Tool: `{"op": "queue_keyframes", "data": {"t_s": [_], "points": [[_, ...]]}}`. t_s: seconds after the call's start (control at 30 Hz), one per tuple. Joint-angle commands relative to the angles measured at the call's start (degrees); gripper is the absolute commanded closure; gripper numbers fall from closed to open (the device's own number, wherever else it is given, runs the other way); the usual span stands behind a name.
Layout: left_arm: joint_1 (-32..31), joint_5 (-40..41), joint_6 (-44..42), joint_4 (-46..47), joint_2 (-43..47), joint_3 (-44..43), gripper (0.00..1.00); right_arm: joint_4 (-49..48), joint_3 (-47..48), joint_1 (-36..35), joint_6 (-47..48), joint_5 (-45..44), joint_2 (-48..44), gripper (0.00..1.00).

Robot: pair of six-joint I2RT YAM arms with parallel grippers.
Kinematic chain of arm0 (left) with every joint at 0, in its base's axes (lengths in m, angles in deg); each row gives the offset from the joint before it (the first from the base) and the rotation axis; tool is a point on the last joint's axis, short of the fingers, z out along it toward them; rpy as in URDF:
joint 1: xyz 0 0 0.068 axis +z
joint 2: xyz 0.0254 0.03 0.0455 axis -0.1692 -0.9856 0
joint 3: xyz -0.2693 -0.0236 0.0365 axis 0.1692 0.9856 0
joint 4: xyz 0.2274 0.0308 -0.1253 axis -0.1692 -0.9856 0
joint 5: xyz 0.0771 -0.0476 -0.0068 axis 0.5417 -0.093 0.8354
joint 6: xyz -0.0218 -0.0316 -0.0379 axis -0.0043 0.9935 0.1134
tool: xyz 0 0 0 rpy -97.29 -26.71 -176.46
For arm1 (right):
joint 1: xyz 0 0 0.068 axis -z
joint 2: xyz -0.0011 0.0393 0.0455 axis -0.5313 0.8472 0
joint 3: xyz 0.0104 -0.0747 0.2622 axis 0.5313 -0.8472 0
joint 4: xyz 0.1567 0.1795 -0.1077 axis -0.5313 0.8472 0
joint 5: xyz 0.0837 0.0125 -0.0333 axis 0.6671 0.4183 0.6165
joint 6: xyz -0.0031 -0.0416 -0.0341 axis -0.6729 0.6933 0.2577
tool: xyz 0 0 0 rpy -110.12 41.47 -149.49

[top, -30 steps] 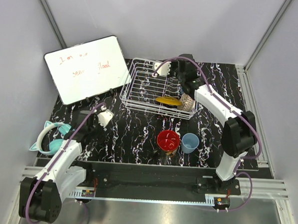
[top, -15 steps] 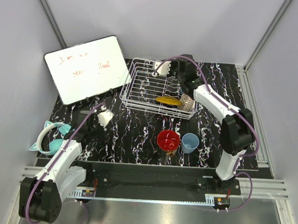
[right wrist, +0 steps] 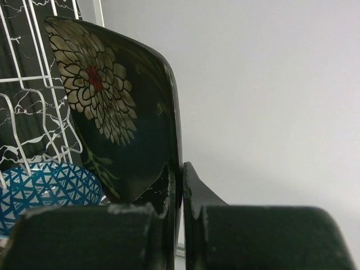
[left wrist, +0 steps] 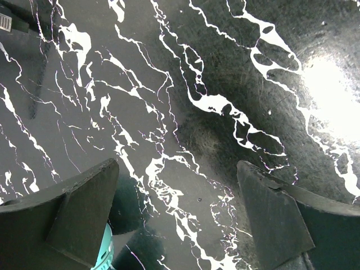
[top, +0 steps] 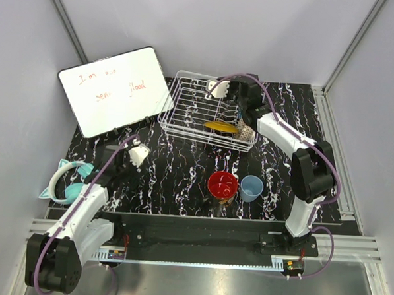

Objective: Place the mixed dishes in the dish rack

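Note:
The white wire dish rack (top: pixel 192 111) stands at the back centre. A yellow-and-dark plate (top: pixel 221 127) and a blue patterned bowl (top: pixel 247 132) sit in its near right part. My right gripper (top: pixel 235 102) is over the rack's right end. In the right wrist view it (right wrist: pixel 181 174) is shut on the rim of the dark floral dish (right wrist: pixel 112 107), held upright beside the rack wires (right wrist: pixel 34 84), with the blue bowl (right wrist: pixel 45 191) below. The red bowl (top: pixel 221 184) and pale blue cup (top: pixel 251 187) stand on the table. My left gripper (left wrist: pixel 177 208) is open and empty over bare table.
A white writing board (top: pixel 117 90) leans at the back left. Teal cat-ear headphones (top: pixel 68 184) lie at the left edge, close to my left gripper (top: pixel 122 158); a teal edge (left wrist: pixel 104 259) shows by its left finger. A dark mug (top: pixel 223 200) peeks out under the red bowl.
The right gripper with the floral dish has shifted slightly back, and the rack has moved a little back and left with it. The left arm has not moved.

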Motion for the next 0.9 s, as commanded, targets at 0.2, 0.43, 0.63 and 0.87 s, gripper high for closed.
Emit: {"op": "queue_keyframes", "data": {"t_s": [0.2, 0.43, 0.63, 0.87], "points": [[0.3, -3.3, 2.9, 0.3, 1.6, -6.9, 0.09, 2.5, -5.8, -0.7, -3.8, -2.9, -3.1, 1.0], [-0.7, -6.6, -3.8, 7.7, -1.5, -16.5, 0.07, 4.7, 0.8, -1.6, -11.3, -7.3, -0.3, 1.0], [-2.4, -4.4, -12.0, 27.6, -11.1, -17.4, 0.07, 0.1, 1.4, -3.2, -12.8, -9.8, 0.3, 1.0], [-2.9, -1.9, -12.8, 33.6, -17.5, -15.3, 0.07, 1.3, 3.6, -3.2, -12.9, -9.4, 1.9, 1.0]]}}
